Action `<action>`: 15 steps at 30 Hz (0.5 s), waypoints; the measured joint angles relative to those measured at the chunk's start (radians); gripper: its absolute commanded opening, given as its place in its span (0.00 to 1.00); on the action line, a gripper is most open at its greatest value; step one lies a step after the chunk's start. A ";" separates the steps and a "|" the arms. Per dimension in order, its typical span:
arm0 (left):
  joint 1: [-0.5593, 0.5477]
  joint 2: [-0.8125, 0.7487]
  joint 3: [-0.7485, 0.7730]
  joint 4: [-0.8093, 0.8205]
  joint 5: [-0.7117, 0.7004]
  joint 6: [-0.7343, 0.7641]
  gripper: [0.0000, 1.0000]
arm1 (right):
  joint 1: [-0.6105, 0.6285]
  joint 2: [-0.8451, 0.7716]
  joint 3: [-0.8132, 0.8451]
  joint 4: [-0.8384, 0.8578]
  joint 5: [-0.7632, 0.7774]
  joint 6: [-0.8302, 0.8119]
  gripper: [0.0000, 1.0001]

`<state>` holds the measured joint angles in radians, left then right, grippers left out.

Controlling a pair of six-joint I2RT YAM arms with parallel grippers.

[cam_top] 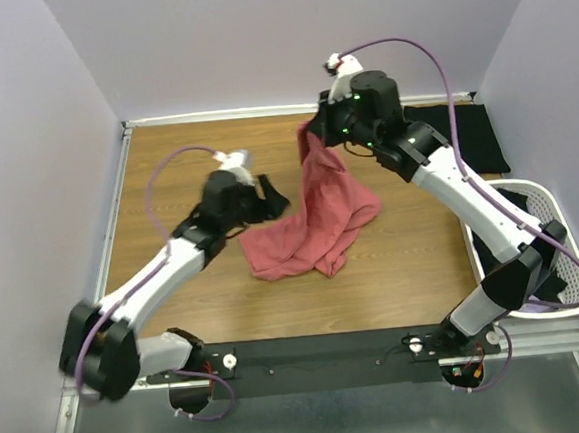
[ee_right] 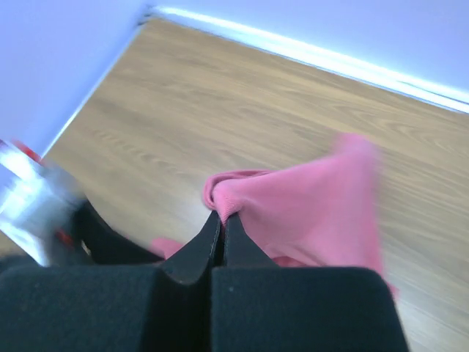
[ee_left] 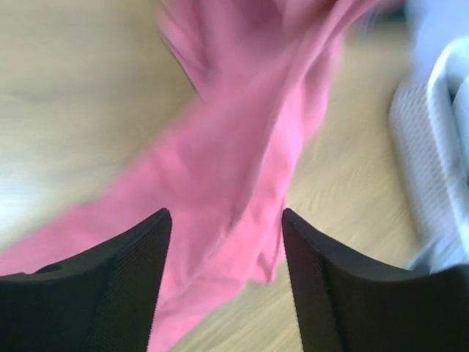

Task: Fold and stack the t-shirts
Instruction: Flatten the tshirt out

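1. Your right jaws are pinched fully closed on a bunched edge of the soft coral-pink cloth t-shirt (ee_right: 293, 205), holding that end up over the far part of the wooden desk (cam_top: 165, 166).
2. The rest of the shirt drapes down and lies crumpled mid-desk.
3. Your left jaws stand wide apart, gripping nothing, just beside the shirt's left edge.
4. 1 black cloth t-shirt (cam_top: 468, 132) lies at the far right corner, behind the white slatted plastic basket (cam_top: 559, 205).

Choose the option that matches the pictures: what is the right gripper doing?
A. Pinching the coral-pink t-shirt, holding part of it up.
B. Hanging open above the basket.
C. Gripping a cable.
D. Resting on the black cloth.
A: the right gripper is shut on a fold of the coral-pink t-shirt, whose upper part hangs from it above the table.
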<state>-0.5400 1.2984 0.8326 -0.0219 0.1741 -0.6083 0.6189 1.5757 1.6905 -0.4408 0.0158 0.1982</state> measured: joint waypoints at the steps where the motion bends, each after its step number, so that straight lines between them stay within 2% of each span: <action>1: 0.037 -0.088 -0.027 0.004 -0.026 -0.024 0.75 | 0.037 0.013 0.020 -0.003 0.002 -0.007 0.01; 4: 0.166 -0.329 -0.081 -0.012 -0.146 -0.081 0.77 | 0.163 0.092 0.064 -0.008 0.009 -0.016 0.04; 5: 0.194 -0.412 -0.097 -0.030 -0.187 -0.097 0.77 | 0.220 0.144 0.073 -0.009 0.010 -0.016 0.21; 8: 0.205 -0.581 -0.141 -0.097 -0.276 -0.123 0.78 | 0.341 0.284 0.085 -0.040 0.003 -0.016 0.58; 11: 0.211 -0.738 -0.194 -0.224 -0.382 -0.143 0.79 | 0.417 0.394 0.095 -0.076 -0.016 -0.016 0.69; 15: 0.212 -0.803 -0.237 -0.296 -0.408 -0.153 0.82 | 0.460 0.404 0.062 -0.124 0.025 -0.016 0.72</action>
<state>-0.3279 0.4953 0.5961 -0.3176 -0.2337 -0.7612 1.0794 1.9800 1.7523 -0.5644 0.0406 0.1825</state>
